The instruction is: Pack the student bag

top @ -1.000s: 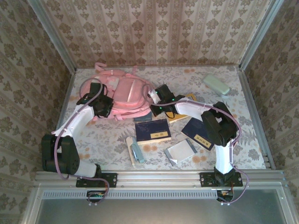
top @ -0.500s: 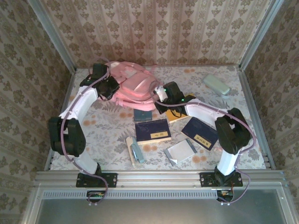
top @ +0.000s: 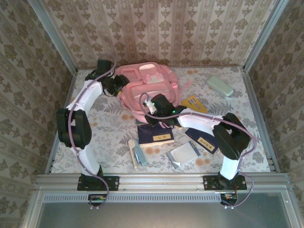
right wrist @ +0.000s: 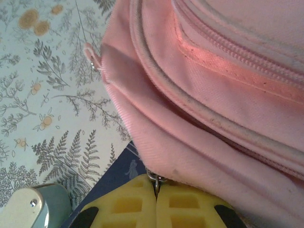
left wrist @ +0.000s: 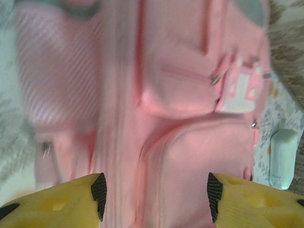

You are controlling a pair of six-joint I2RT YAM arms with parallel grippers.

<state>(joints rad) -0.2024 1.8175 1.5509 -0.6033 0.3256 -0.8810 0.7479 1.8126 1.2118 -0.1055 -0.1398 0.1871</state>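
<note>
The pink student bag (top: 151,85) lies at the back middle of the table with its zip pockets facing up. My left gripper (top: 121,85) is at the bag's left side; in the left wrist view it (left wrist: 156,195) is open wide over the pink fabric (left wrist: 190,156), near the small white tag (left wrist: 237,90). My right gripper (top: 151,107) is at the bag's near edge. The right wrist view shows it (right wrist: 156,190) shut on a metal zip pull (right wrist: 155,179) under the bag's lower seam (right wrist: 199,142).
Near the front lie two dark blue books (top: 154,133) (top: 204,137), a silver pouch (top: 184,153) and a cream and teal stapler. A yellow book (top: 194,103) sits right of the bag, a pale green case (top: 219,86) at the back right. Patterned walls close three sides.
The bag has been turned round and shifted right, pockets still up. My left arm swung toward the back wall. My right gripper moved left to the bag's near edge.
</note>
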